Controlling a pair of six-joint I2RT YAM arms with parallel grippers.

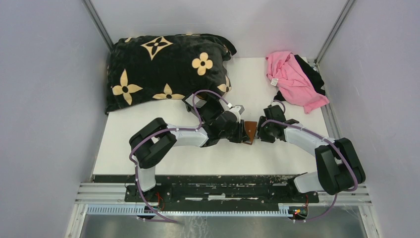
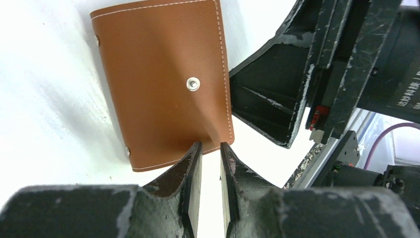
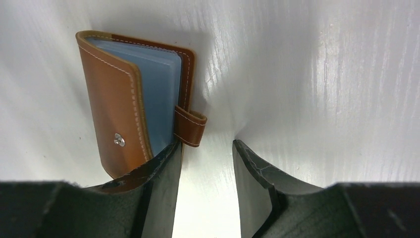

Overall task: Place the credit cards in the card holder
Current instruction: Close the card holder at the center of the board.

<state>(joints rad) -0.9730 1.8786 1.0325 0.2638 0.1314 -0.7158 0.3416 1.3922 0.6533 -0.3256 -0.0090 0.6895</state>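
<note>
Over white table (image 1: 277, 153), left pincer (image 2: 211, 148) stands empty at the card holder (image 2: 158, 84), right pincer (image 3: 208, 146) stands released.

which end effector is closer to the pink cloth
Right. The right end effector sits near-left of the pink cloth; the left end effector is farther left, past the card holder.
</note>
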